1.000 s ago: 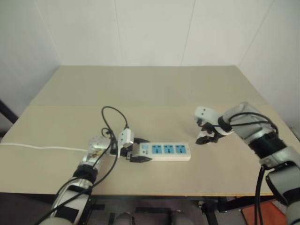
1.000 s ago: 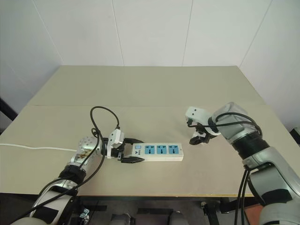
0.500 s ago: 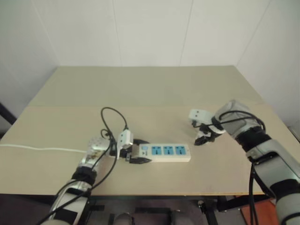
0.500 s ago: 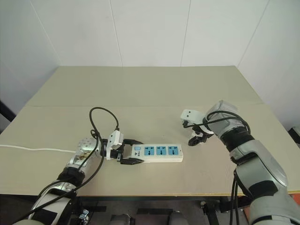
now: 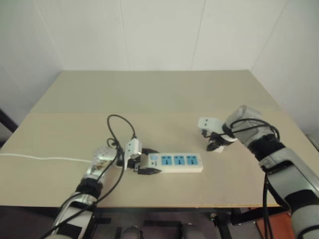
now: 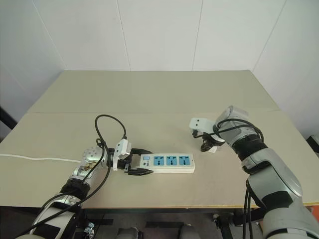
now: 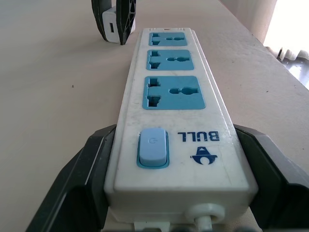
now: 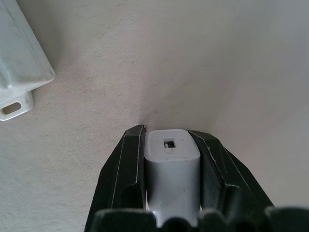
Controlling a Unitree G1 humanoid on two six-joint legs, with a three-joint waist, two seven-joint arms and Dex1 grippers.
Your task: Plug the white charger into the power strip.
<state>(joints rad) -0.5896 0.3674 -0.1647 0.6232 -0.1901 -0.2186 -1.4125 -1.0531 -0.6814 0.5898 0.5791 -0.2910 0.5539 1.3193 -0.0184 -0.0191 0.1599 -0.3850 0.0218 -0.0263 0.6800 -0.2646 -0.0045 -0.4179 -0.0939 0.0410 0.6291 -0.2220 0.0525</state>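
The power strip (image 5: 175, 162) lies flat on the table near the front, with three blue sockets (image 7: 175, 91) facing up. My left gripper (image 5: 143, 164) is shut on its switch end, one black finger (image 7: 87, 169) on each side of the blue switch (image 7: 152, 146). To the right of the strip, my right gripper (image 6: 208, 146) points down at the table and is shut on the white charger (image 8: 173, 162). The charger (image 7: 111, 30) stands on the table just beyond the strip's far end, apart from it, with its port face towards the wrist camera.
A thin white cord (image 5: 45, 158) runs along the table to the left edge. A black cable (image 5: 119, 124) loops up from my left wrist. The tan table (image 6: 159, 94) stretches back to white walls, and its front edge lies close below the strip.
My right gripper has shut on the white charger, and its arm has shifted slightly towards the strip. The left gripper and the power strip have not moved.
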